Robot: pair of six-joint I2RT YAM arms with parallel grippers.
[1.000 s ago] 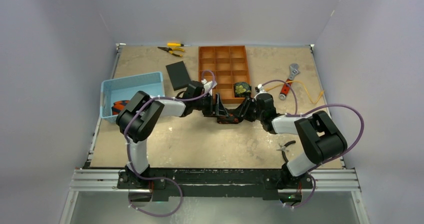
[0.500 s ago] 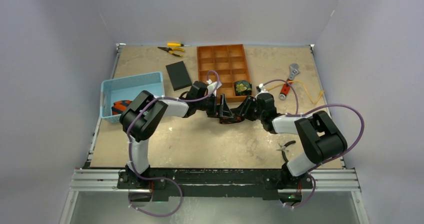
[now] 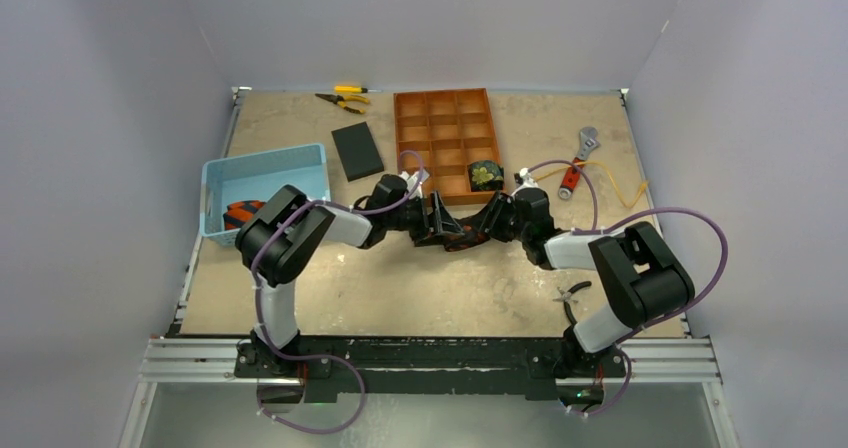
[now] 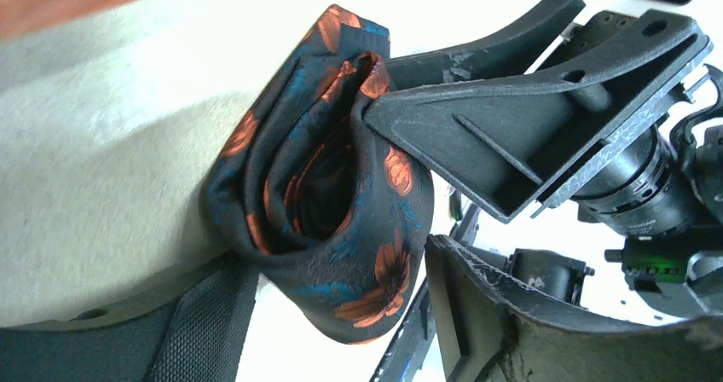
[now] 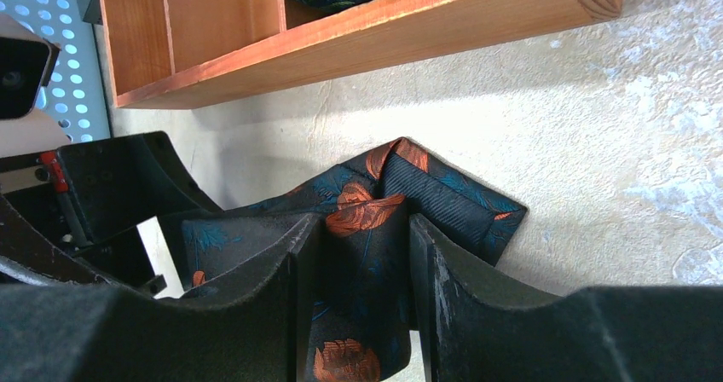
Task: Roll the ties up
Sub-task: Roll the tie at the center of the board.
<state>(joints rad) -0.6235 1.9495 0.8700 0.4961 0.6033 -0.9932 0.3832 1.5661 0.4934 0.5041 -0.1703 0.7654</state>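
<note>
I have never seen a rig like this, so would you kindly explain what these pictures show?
This is one two-armed robot: a left arm and a right arm, bolted at the near edge of a table. One picture looks down from above and behind them. The other two come from a camera on each wrist, so each shows its own fingers close up. On the table lie a wooden tray with one rolled tie in a compartment, a blue basket, a black pad, pliers and a wrench. In the middle both tools, the grasping ends, work on a dark flowered tie, partly rolled. The right tool pinches a fold of it. The left tool has a finger on either side of the roll; whether it squeezes, I cannot tell.
</note>
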